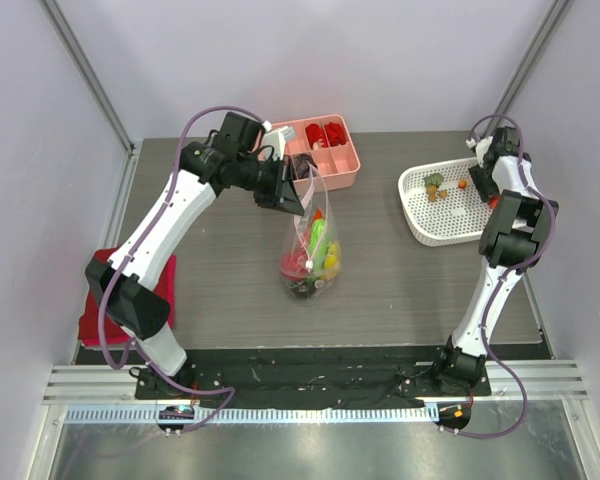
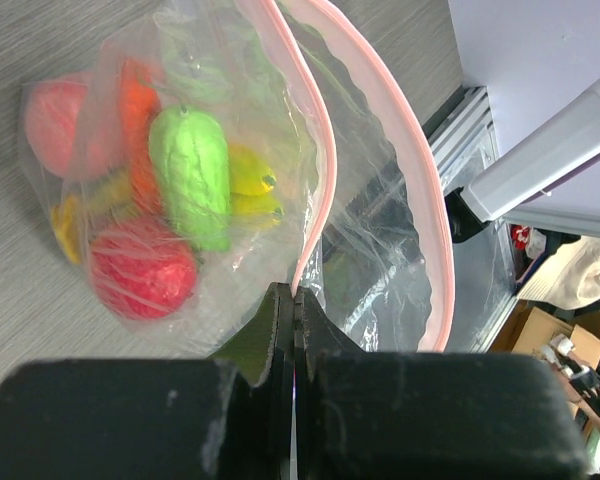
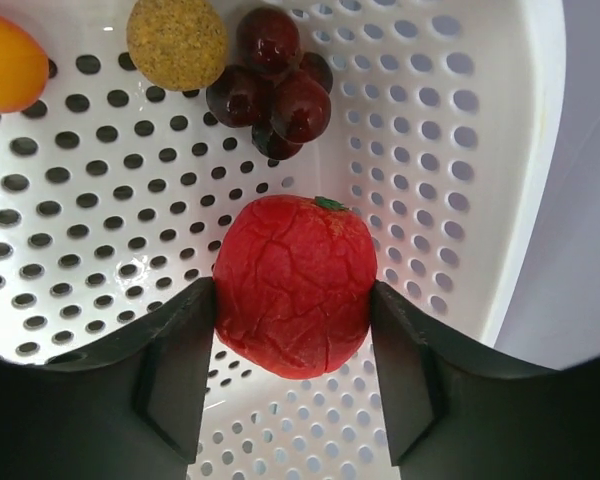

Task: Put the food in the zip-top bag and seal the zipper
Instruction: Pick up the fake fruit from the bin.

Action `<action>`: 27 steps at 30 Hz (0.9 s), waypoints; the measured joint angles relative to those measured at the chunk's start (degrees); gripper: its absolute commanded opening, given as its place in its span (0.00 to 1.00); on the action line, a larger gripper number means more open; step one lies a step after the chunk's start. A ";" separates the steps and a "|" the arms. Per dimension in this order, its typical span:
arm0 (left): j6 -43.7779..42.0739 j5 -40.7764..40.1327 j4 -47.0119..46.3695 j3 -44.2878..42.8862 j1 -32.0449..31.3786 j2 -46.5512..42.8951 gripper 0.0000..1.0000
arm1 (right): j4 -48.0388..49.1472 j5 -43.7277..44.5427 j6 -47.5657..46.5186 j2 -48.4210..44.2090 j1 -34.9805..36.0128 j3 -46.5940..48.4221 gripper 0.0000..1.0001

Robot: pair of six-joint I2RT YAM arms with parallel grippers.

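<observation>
The clear zip-top bag (image 1: pixel 310 250) stands mid-table, its mouth up, holding food: a green piece (image 2: pixel 192 175), a red round one (image 2: pixel 140 268), an orange carrot (image 2: pixel 138 120) and yellow pieces (image 2: pixel 248 180). My left gripper (image 1: pixel 298 192) (image 2: pixel 295 295) is shut on the near side of the pink zipper (image 2: pixel 320 180), and the mouth gapes open. Over in the white basket (image 1: pixel 420 215), my right gripper (image 1: pixel 494 196) (image 3: pixel 293 300) has both fingers pressed against a red tomato (image 3: pixel 295 285) resting on the basket floor.
Dark grapes (image 3: pixel 275 80), a tan round piece (image 3: pixel 177 40) and an orange piece (image 3: pixel 5 60) also lie in the basket (image 3: pixel 80 230). A pink compartment tray (image 1: pixel 345 175) sits at the back, just behind the left gripper. A red cloth (image 1: pixel 95 320) lies at the left edge.
</observation>
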State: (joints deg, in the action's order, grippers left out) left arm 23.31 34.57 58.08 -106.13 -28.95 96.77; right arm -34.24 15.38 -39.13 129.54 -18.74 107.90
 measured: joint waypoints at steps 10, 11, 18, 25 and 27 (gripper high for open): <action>-1.60 -0.31 0.83 -0.04 0.00 0.22 0.00 | -7.30 -8.70 4.85 -4.00 1.11 1.73 0.29; -1.90 -0.46 1.16 -0.04 0.04 0.22 0.00 | -8.55 -10.49 5.51 -5.90 1.88 1.77 0.29; -4.33 -2.23 2.97 -0.09 0.22 0.22 0.00 | -13.03 -21.62 10.73 -23.61 14.78 4.72 0.29; -5.64 -3.28 3.96 -1.05 0.22 0.22 0.00 | -14.64 -37.97 18.88 -35.10 25.79 9.57 0.29; -5.77 -3.30 4.20 -1.36 0.22 0.22 0.00 | -14.58 -42.91 21.84 -37.66 27.41 9.33 0.28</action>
State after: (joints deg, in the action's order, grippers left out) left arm 17.54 31.27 62.28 -107.48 -28.73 96.99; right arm -48.82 -27.53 -17.30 91.88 8.67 117.23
